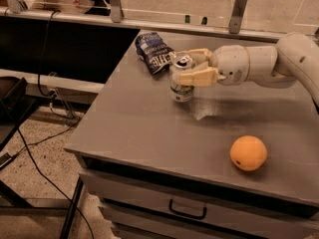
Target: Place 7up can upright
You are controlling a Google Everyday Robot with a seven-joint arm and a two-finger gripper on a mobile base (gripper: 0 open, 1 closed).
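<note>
The arm (pixel 279 63) is reaching in level from the right across the tabletop (pixel 139 128), with the gripper (pixel 185 66) sitting just beside the chip bag (pixel 153 51). Its fingers (pixel 197 77) are opening around the upper half of the 7up can (pixel 181 91). The can is standing long axis vertical, mouth up, and whether its base is touching down I cannot tell.

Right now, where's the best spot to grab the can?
Around its round middle, coming from the picture's right. The can stands upright, so its curved sides are free there, and the bag crowds the other side.
</note>
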